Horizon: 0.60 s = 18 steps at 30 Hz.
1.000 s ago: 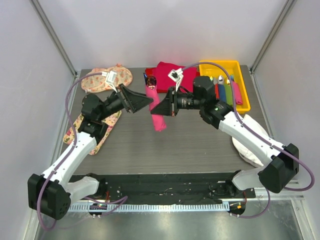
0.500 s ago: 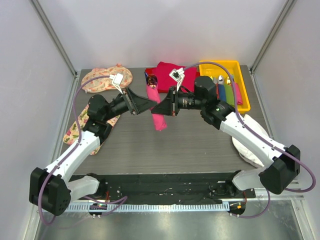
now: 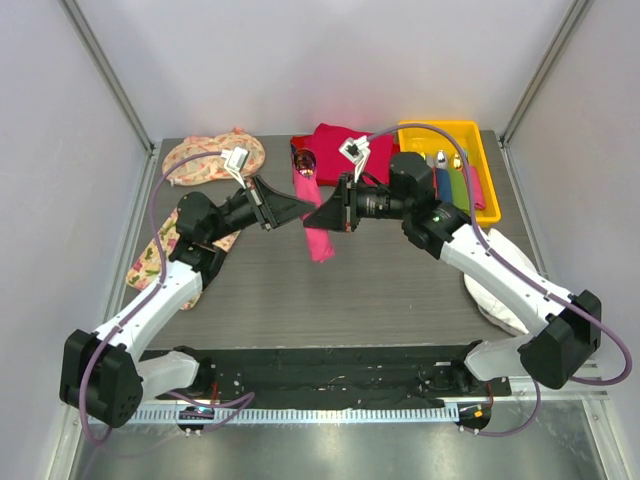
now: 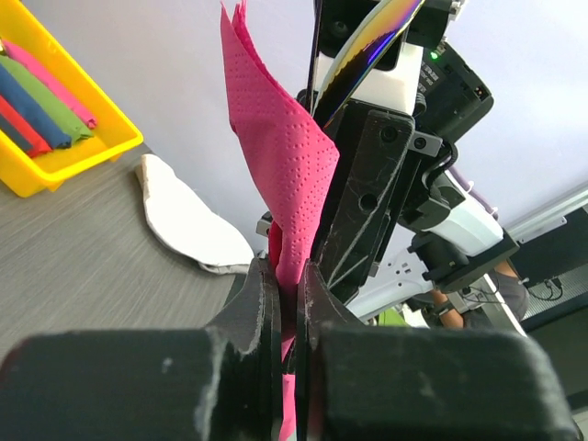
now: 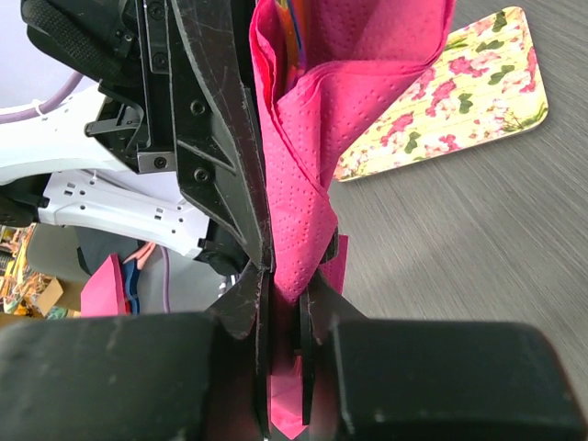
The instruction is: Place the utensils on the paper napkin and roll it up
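Left fingers [image 4: 262, 308]: shut tight on napkin [image 4: 276, 175] roll.
Right fingers [image 5: 320, 308]: pinching same roll, opposite side.
Napkin: held over table [image 3: 380, 290], utensils [image 3: 303, 162] inside.
Technique: twist evenly, gently; paper tears.

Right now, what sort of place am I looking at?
Probably a robot lab cell staged for table-setting: white panels enclose the table, a left arm and a right arm are bolted at its near edge, and props include a yellow tray of cutlery and floral mats.
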Each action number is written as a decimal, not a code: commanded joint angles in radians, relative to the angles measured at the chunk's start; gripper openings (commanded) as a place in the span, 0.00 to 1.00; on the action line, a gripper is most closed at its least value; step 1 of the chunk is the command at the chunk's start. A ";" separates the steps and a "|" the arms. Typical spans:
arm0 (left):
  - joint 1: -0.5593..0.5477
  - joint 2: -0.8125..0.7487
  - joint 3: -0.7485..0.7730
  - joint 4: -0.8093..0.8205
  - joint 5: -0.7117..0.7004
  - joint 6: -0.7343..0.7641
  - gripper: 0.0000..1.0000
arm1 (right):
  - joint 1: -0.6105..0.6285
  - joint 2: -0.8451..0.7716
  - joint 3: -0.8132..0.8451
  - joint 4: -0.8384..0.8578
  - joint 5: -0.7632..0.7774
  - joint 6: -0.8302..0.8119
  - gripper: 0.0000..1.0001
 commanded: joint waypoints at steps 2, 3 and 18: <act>-0.009 0.005 -0.007 0.039 0.003 -0.019 0.00 | 0.006 -0.045 0.016 0.086 0.027 -0.043 0.01; -0.007 0.005 -0.007 0.050 0.003 -0.017 0.00 | 0.007 -0.045 0.016 0.081 0.025 -0.044 0.01; 0.033 0.031 0.045 0.119 -0.003 -0.016 0.00 | 0.006 -0.071 -0.093 0.014 -0.008 -0.015 0.51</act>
